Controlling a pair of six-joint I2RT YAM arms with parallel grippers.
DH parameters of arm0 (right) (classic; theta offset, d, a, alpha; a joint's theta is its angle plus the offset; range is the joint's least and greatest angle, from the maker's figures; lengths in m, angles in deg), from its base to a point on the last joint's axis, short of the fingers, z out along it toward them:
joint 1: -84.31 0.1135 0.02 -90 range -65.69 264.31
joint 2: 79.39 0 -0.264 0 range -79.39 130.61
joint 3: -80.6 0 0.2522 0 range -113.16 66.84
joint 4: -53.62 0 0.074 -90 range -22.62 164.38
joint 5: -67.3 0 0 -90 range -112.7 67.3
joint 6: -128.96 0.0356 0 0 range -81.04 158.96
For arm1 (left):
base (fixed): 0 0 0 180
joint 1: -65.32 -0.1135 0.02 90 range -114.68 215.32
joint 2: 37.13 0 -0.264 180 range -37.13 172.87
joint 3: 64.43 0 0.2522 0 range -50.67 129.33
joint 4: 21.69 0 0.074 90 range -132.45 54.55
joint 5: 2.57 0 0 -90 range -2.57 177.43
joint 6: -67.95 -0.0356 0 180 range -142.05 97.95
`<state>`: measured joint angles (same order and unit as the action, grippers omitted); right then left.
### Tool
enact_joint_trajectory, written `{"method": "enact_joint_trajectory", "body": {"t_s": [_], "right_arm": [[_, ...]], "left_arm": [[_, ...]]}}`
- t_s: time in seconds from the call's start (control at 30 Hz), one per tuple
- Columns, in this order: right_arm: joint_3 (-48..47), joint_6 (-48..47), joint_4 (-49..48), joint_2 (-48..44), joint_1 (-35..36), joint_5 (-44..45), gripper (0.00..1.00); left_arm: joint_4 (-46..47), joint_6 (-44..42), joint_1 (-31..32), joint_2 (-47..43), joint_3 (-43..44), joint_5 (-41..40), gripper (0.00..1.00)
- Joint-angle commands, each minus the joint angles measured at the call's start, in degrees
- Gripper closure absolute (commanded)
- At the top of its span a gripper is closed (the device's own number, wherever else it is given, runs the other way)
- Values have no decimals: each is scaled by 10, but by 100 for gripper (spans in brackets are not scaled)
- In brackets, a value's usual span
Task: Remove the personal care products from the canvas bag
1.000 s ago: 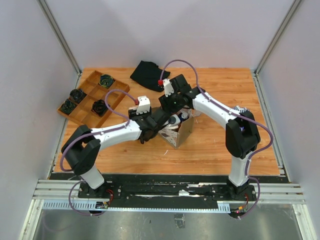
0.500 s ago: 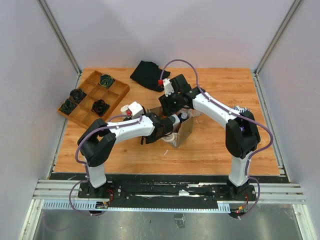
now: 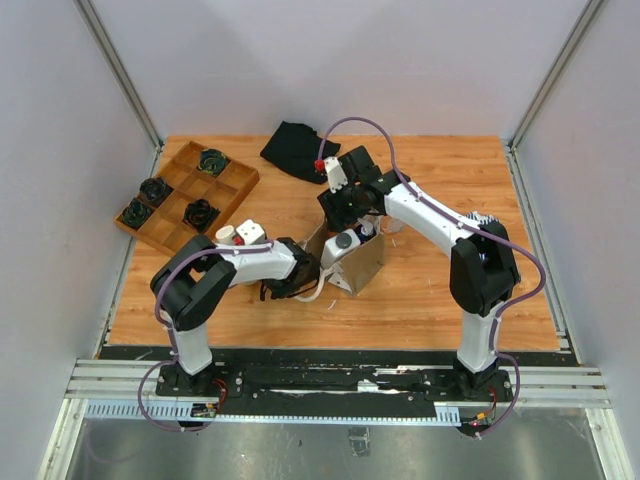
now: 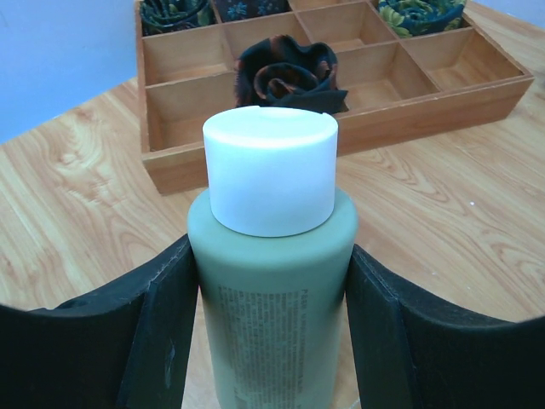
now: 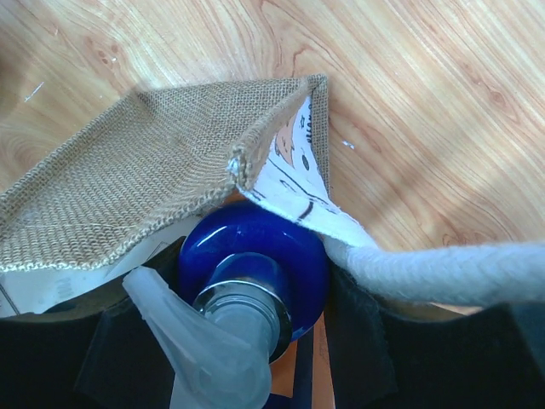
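Observation:
My left gripper [image 4: 271, 285] is shut on an olive-beige bottle [image 4: 268, 315] with a cream round cap [image 4: 270, 170], held upright over the table, left of the canvas bag [image 3: 358, 265]. In the top view its cap [image 3: 226, 234] shows at the left gripper [image 3: 233, 240]. My right gripper [image 3: 350, 215] reaches into the bag's open top. In the right wrist view its jaws [image 5: 247, 341] are shut on a pump bottle with a blue cap [image 5: 255, 256], beside the bag's canvas wall [image 5: 128, 187] and white handle [image 5: 443, 273]. A white bottle [image 3: 343, 242] stands in the bag.
A divided wooden tray [image 3: 232, 180] with rolled dark cloths stands at the back left; it shows just ahead of the left gripper [image 4: 426, 111]. A black cloth [image 3: 297, 150] lies at the back middle. The table's left edge is near the tray.
My left gripper has come away from the bag with the olive bottle and swung left towards the tray. My right gripper has stayed at the bag's mouth.

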<state>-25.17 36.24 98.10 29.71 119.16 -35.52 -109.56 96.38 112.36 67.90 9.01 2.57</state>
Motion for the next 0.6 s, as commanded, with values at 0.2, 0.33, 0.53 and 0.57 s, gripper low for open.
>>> {"method": "enact_joint_trajectory", "body": {"t_s": [0.2,0.33,0.53,0.57], "right_arm": [[-35,-9,8,2,7,4,99],[-36,-8,8,5,7,1,99],[-31,-9,8,8,7,-2,99],[-31,-10,8,8,7,-2,99]], "left_arm": [[-41,-18,-6,-99,41,-136,99],[-41,-64,-7,-136,76,-136,99],[-39,-132,-9,-225,99,-136,100],[-39,-148,-9,-236,106,-136,100]]}}
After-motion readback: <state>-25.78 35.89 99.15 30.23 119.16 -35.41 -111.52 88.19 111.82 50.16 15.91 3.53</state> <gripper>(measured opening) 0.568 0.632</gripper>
